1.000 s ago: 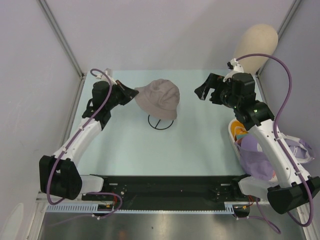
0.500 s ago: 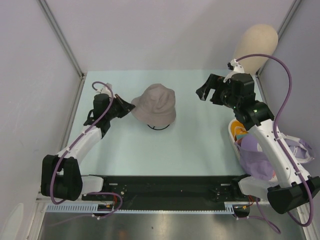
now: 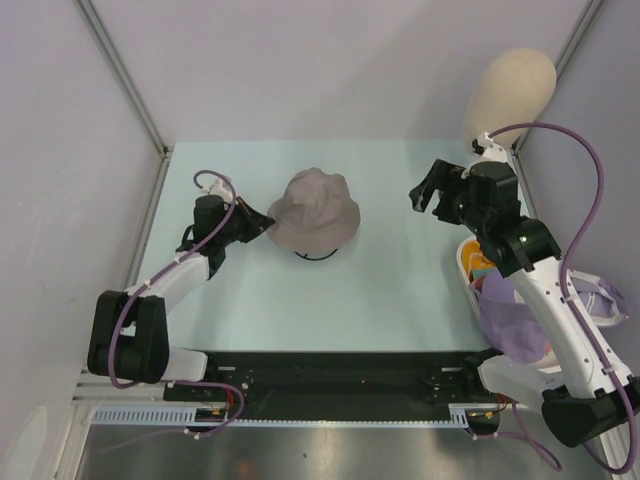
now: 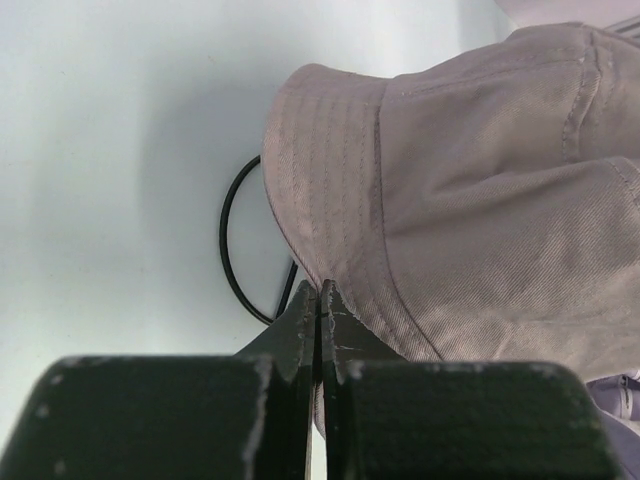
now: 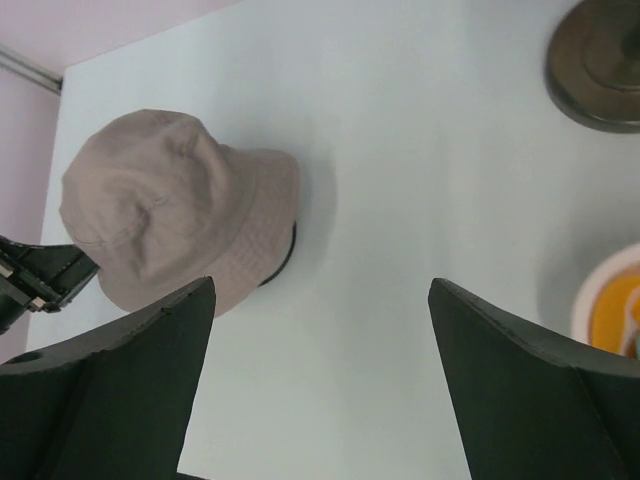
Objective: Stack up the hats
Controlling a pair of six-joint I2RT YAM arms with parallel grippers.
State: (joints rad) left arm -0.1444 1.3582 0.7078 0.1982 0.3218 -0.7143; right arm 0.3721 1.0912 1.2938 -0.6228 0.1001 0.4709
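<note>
One bucket hat (image 3: 313,208), dusty lavender-grey, sits crown up on a black wire stand (image 3: 318,255), left of centre on the pale table (image 3: 400,290). The stand's ring shows under the hat's near brim, flat on the table. In the left wrist view the hat (image 4: 470,200) fills the right side, brim stitching clear, and the wire ring (image 4: 228,250) curves out below the brim edge. In the right wrist view the hat (image 5: 165,205) is seen from above, with the ring (image 5: 285,262) peeking out at its right edge.

The left gripper (image 3: 258,226) is at the hat's left brim. Its fingers are pressed together with the brim edge pinched between the tips (image 4: 320,300), and the arm lies low over the left part of the table.

The right gripper (image 3: 432,195) hangs above the table right of the hat, well apart from it, with nothing in it. Its jaws are spread wide (image 5: 322,288).

A white tub (image 3: 462,262) stands at the right table edge, partly under the right arm. It holds orange fabric (image 3: 481,266) and purple fabric (image 3: 515,320); which items these are cannot be told. A beige mannequin head (image 3: 512,92) stands at the far right corner, and its round metal base (image 5: 598,62) shows in the right wrist view.
</note>
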